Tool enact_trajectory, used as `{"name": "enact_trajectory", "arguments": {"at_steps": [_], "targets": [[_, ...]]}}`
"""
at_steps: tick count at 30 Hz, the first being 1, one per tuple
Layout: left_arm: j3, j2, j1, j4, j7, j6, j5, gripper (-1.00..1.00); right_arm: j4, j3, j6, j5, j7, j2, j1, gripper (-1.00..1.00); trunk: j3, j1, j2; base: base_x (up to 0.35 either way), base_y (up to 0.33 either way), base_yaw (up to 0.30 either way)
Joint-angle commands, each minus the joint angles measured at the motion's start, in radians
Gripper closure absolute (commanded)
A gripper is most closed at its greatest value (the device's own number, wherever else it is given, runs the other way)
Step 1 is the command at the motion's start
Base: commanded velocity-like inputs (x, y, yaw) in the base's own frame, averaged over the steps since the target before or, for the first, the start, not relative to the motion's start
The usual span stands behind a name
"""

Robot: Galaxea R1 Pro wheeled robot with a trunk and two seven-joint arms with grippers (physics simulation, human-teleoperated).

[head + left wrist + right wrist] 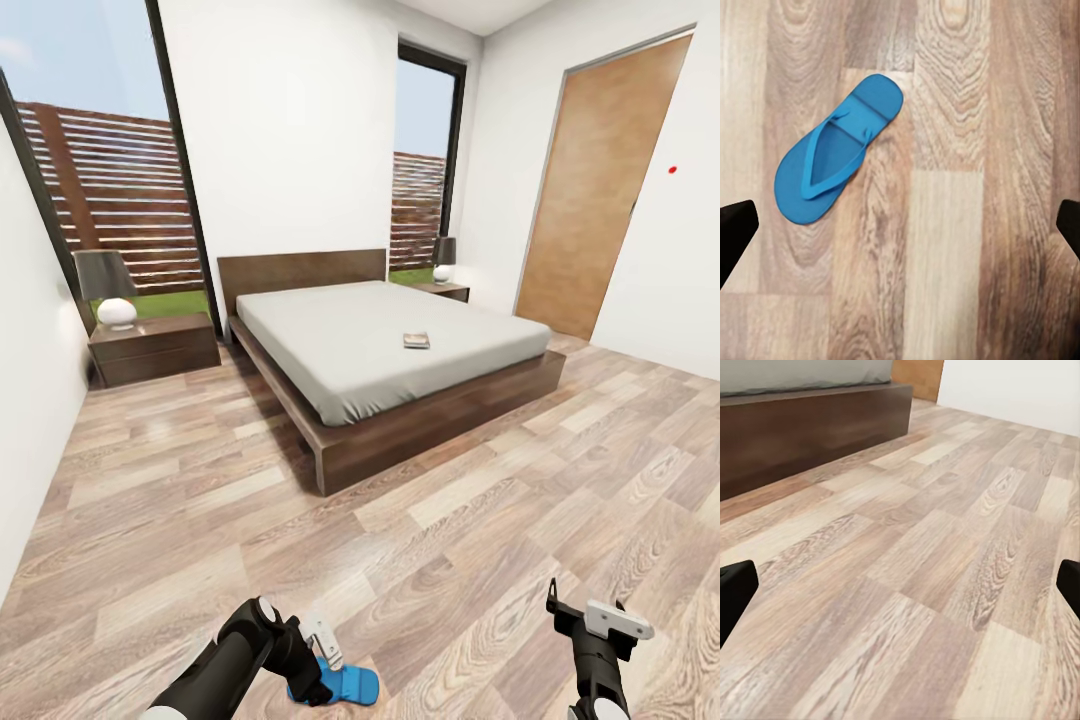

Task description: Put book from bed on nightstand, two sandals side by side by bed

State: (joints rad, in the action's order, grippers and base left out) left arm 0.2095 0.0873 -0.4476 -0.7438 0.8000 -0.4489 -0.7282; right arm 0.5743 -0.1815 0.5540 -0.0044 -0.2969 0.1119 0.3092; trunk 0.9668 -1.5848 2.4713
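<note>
The left gripper (900,225), fingers spread wide apart, hangs over the wood-plank floor (200,520) above one flat bright blue sandal (832,154), which lies free, touching neither finger. The right gripper (585,615) is likewise spread apart above bare planks. Open floor runs ahead to the low dark-brown bed frame (440,420). The small dark paperback book (417,341) lies on the pale grey mattress (350,350), toward its foot end. Dark reddish-brown nightstands with lamps (155,348) (447,290) flank the headboard.

Home bedroom: bed (400,350), lamp-topped nightstand (152,348), plank floor (200,520).
</note>
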Motion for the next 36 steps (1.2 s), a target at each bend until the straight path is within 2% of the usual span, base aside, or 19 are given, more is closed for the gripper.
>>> {"name": "enact_trajectory", "arguments": {"at_steps": [1,4,11,21,24,30,36], "targets": [[0.000,0.000,0.000,-0.002,0.005,-0.005,-0.005,-1.00,-0.001,0.000,0.003,0.000,-0.002,0.000,0.001,-1.00,0.004,-0.004,0.008,0.000,0.000,0.000],[0.000,0.000,0.000,-0.002,0.005,-0.005,-0.005,-1.00,-0.001,0.000,0.003,0.000,-0.002,0.000,0.001,-1.00,0.014,-0.015,0.029,0.000,0.000,0.000],[-0.002,-0.001,0.000,-0.003,0.005,-0.005,-0.005,-1.00,-0.001,0.000,0.003,0.000,-0.002,0.000,0.001,-1.00,0.041,-0.018,0.030,0.000,0.000,0.000],[-0.036,-0.006,0.000,-0.007,0.004,-0.004,-0.005,-1.00,-0.001,0.000,0.003,0.000,-0.002,0.000,0.001,-1.00,0.041,-0.018,0.030,0.000,0.000,0.000],[-0.040,-0.018,0.000,-0.008,0.004,-0.004,-0.005,-1.00,-0.001,0.000,0.003,0.000,-0.002,0.000,0.001,-1.00,0.041,-0.018,0.030,0.000,0.000,0.000],[-0.066,-0.030,0.000,-0.008,0.001,-0.002,-0.004,-1.00,-0.001,0.000,0.003,0.000,-0.002,0.000,0.001,-1.00,0.064,-0.021,0.032,0.000,0.000,0.000],[-0.075,-0.045,0.000,-0.008,-0.002,-0.002,-0.005,-1.00,-0.001,0.000,0.003,0.000,-0.002,0.000,0.001,-1.00,0.087,-0.024,0.033,0.000,0.000,0.000]]}}
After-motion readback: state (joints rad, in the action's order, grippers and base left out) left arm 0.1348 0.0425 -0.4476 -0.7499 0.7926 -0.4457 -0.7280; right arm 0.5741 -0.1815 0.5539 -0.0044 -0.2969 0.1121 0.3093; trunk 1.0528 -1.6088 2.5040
